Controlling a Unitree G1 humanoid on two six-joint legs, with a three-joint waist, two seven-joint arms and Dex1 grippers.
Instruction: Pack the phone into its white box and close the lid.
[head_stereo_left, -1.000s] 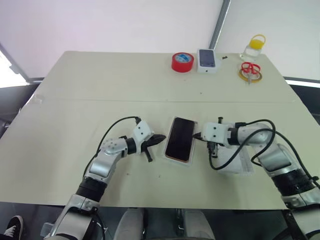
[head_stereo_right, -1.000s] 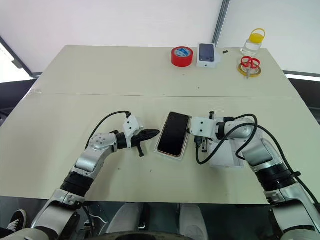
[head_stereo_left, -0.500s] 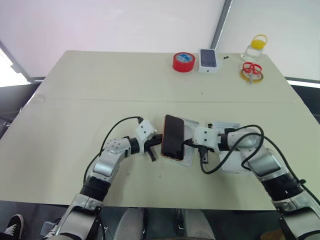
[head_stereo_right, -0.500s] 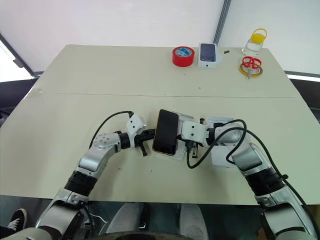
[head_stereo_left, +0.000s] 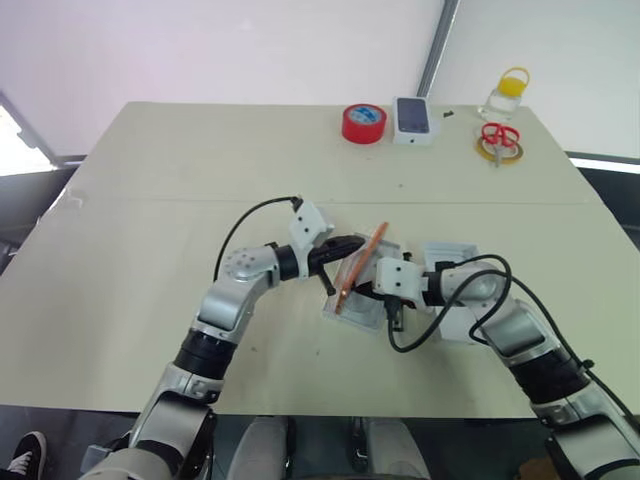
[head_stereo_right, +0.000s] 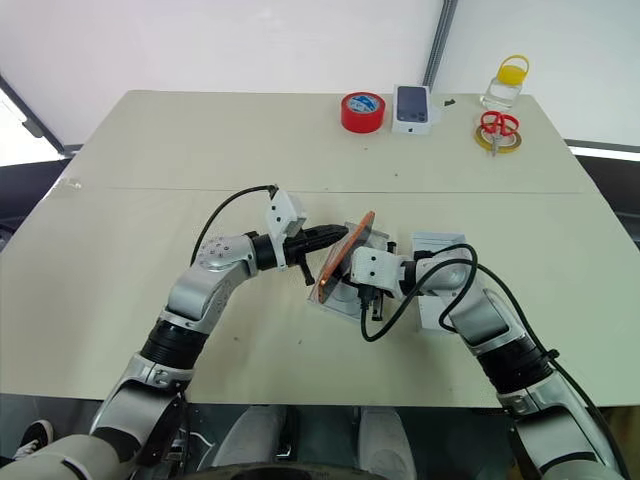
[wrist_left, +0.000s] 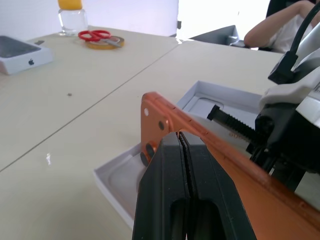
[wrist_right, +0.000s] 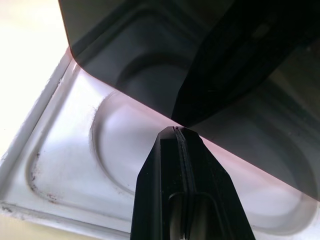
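Bright, even daylight falls on the table (head_stereo_left: 150, 200), strongest from a blown-out white patch at the robot's far left, and shadows under the arms are faint and soft. Beyond the left gripper (wrist_left: 182, 145), a window glares pure white and far things go soft. Just past the right gripper (wrist_right: 177, 131), the phone (wrist_right: 260, 90) screen mirrors its dark fingers, and the nearest fingers blur.
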